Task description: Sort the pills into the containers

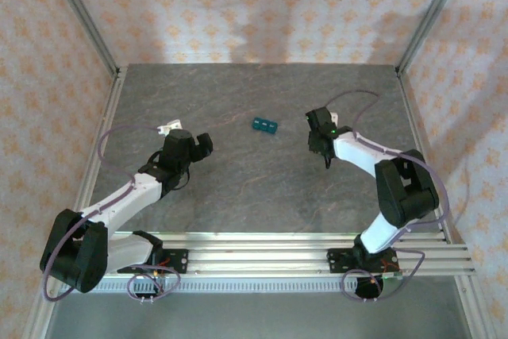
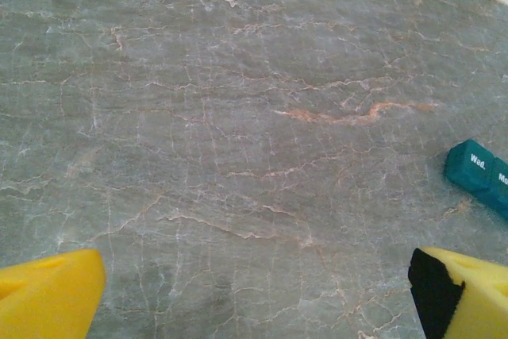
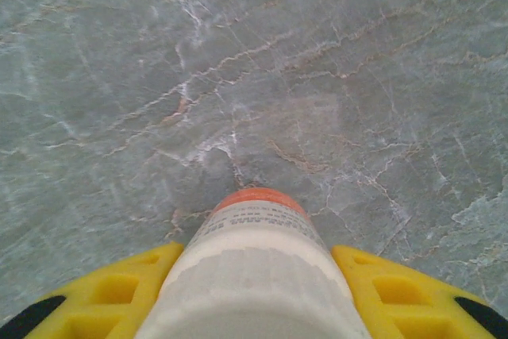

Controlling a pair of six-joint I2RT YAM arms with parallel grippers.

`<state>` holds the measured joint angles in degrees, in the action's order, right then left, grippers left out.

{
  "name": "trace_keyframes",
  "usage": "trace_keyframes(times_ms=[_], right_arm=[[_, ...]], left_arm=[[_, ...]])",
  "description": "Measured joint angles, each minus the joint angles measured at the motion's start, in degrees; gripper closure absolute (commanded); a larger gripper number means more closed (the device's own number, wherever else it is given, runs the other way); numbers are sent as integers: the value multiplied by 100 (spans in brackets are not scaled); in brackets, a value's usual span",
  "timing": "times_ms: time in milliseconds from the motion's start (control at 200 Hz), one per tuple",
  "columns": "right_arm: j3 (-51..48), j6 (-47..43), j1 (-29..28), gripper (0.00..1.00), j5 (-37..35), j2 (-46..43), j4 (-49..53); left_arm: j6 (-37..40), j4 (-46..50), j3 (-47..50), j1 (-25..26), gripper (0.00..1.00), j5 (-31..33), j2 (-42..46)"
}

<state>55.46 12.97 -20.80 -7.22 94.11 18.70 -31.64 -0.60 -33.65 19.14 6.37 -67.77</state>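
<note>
The small teal plastic pill box (image 1: 266,125), a short strip of square lidded compartments, lies on the grey marbled table (image 1: 238,196) a little toward 12 o'clock from the centre, touched by neither arm. In the left wrist view a lid marked "Wed." appears to be down. At about 4 o'clock from the box, near but apart, the right gripper (image 1: 321,147) pinches a white cylindrical plastic bottle (image 3: 254,275) with a white cap and an orange base (image 3: 258,198). Its yellow fingers (image 3: 119,291) press on either side of the body, and the orange base points away over bare table. At about 8 o'clock from the box, somewhat farther off, the left gripper (image 1: 204,145) hovers with its yellow fingers (image 2: 48,295) spread wide and nothing between them. A small white camera mount sits at roughly 9 o'clock from the box, on the left arm's wrist. The step in hand looks like fetching the supply: the bottle is grasped but capped, and no compartment seems open. The next move probably calls for the right gripper to open and leave the bottle standing on the table, while the left one stays where it is. The bottle must later be carried to the box and tipped gently, so that the pills land inside a compartment and do not scatter.
</note>
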Motion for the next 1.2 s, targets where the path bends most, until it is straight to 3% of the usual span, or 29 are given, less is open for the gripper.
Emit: trace_keyframes(times_ms=[95, 295, 510, 591, 746, 921, 1071, 1196], right_arm=[[-103, 116, 105, 58, 107, 28, -166], [-291, 326, 175, 42, 214, 24, -426], [-350, 385, 190, 10, 317, 2, -442], [-350, 426, 190, 5, 339, -162, -413], [-192, 422, 190, 4, 415, -890, -155], [643, 382, 201, 7, 852, -1408, 179], [1690, 284, 122, 11, 1432, -1113, 612], [2774, 238, -201, 13, 1663, -249, 1008]], left_arm=[[0, 13, 0, 0, 0, -2, 0], [0, 37, 0, 0, 0, -2, 0], [-2, 44, 0, 4, 0, -2, 0], [-2, 44, 0, 35, 0, -2, 0], [-4, 42, 0, 66, 0, -15, 0], [-52, 35, 0, 66, 0, -52, 4], [-140, 7, 0, 66, 0, -133, 52], [-155, -22, 0, 66, 0, -149, 55]])
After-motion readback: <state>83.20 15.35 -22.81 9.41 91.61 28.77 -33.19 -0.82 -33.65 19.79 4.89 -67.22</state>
